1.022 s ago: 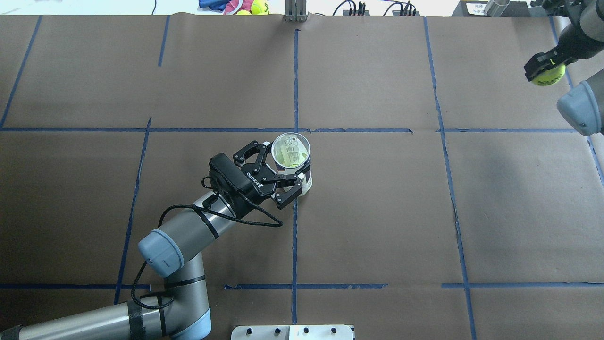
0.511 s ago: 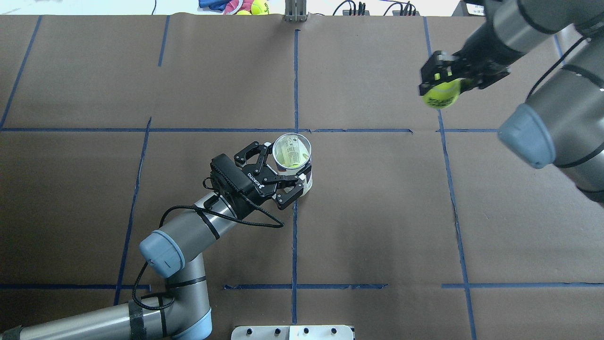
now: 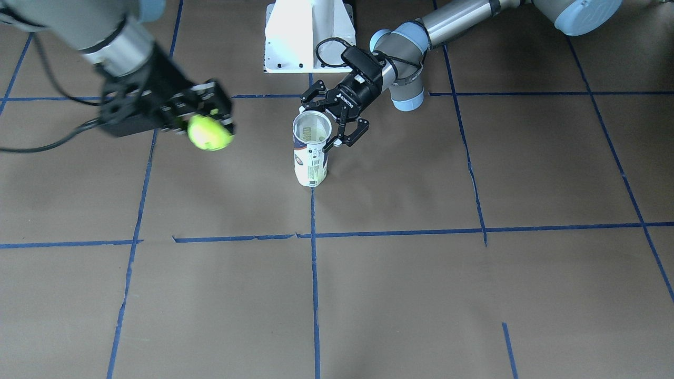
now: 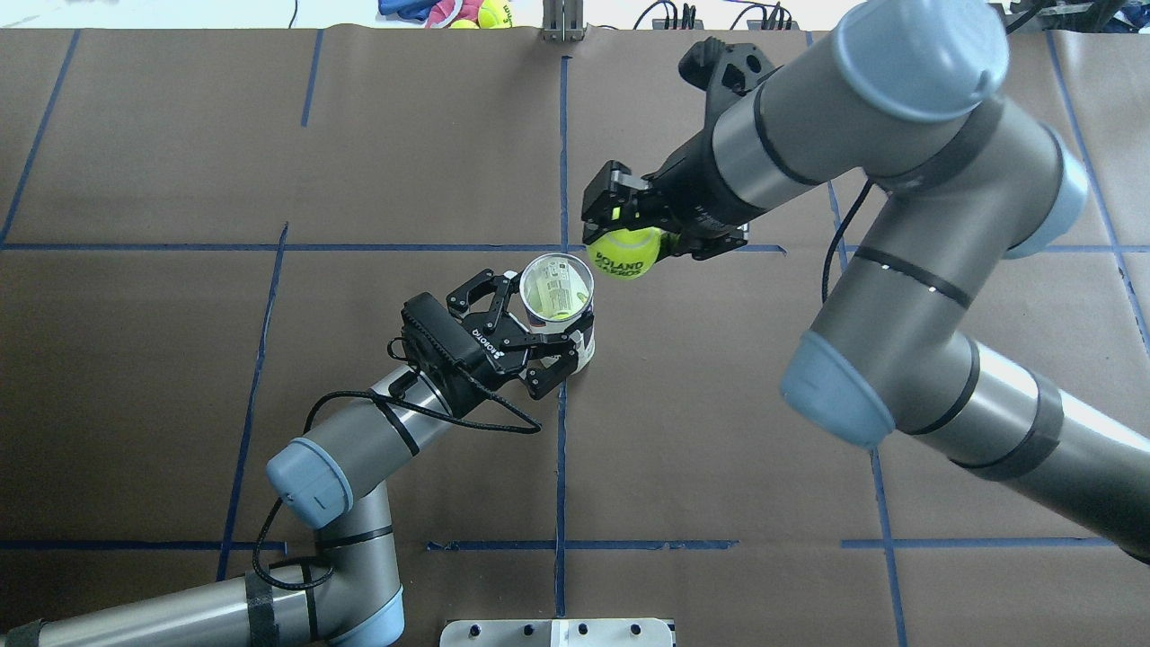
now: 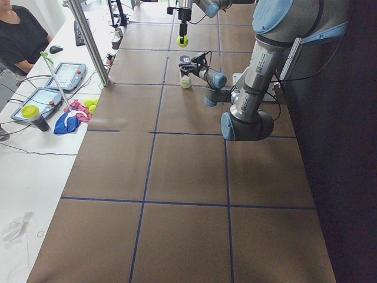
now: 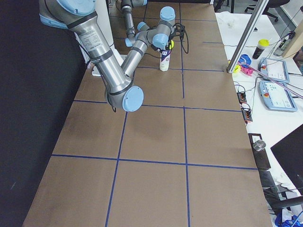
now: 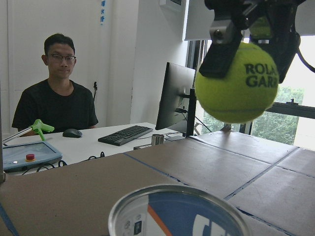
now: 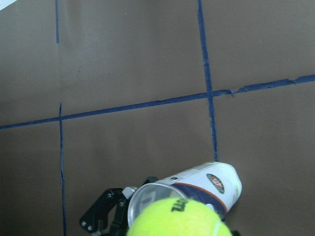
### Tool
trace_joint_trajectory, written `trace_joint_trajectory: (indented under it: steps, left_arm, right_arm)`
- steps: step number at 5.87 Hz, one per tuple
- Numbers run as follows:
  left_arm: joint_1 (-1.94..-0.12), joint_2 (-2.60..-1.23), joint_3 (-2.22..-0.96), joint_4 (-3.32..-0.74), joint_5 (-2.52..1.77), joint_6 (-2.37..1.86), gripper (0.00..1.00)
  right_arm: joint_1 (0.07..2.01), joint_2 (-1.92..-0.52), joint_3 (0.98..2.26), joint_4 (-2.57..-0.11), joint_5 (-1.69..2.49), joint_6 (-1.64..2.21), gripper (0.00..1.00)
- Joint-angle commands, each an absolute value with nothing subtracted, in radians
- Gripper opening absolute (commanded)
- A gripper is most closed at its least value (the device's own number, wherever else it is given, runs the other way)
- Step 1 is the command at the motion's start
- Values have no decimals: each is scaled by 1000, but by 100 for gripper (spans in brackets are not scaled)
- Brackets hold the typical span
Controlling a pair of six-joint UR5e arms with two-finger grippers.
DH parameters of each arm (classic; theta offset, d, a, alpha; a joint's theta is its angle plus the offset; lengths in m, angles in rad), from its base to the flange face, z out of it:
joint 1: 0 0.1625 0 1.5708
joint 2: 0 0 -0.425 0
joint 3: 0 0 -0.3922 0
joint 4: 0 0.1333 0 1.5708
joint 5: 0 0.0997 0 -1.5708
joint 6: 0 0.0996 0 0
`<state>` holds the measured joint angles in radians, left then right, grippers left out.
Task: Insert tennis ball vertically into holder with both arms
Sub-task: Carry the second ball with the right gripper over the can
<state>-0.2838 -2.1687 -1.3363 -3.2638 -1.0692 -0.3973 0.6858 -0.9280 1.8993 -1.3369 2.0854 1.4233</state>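
The holder (image 4: 582, 346), a clear can with a white and navy label, stands upright near the table's middle, mouth up; it also shows in the front view (image 3: 310, 158). My left gripper (image 4: 542, 316) is shut around its upper part from the robot's side, and shows in the front view too (image 3: 322, 124). My right gripper (image 4: 622, 235) is shut on the tennis ball (image 4: 626, 254) and holds it in the air, just beyond and to the right of the can's mouth. In the left wrist view the ball (image 7: 236, 81) hangs above the can's rim (image 7: 147, 201). The right wrist view shows the ball (image 8: 179, 219) over the can (image 8: 206, 183).
The table is brown paper with blue tape lines. The white pedestal base (image 3: 308, 37) stands at the robot's edge. Loose tennis balls and cloth (image 4: 481, 13) lie past the far edge. An operator (image 5: 17, 35) sits beside the table with tablets (image 5: 62, 76).
My right arm has swung from the far right corner towards the centre with the ball, which now hangs close by the can's mouth. The left arm and can have not moved.
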Motion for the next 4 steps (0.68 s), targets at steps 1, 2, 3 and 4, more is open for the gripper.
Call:
trace_joint_trajectory:
  steps: [1, 2, 3, 4]
  left_arm:
    - [-284, -2169, -1336, -3263, -1069, -397, 87]
    - [-282, -2169, -1336, -3263, -1069, -397, 87]
    - [-284, -2169, -1336, -3263, -1069, -397, 87]
    - [-284, -2169, -1336, -3263, -1069, -397, 87]
  right_arm:
    - [634, -876, 1859, -1324, 1999, 1450, 4]
    - [634, -856, 1833, -1322, 1996, 1448, 9]
    - [634, -857, 1833, -1324, 1996, 1444, 45]
    - [634, -862, 1835, -1325, 1994, 1448, 88]
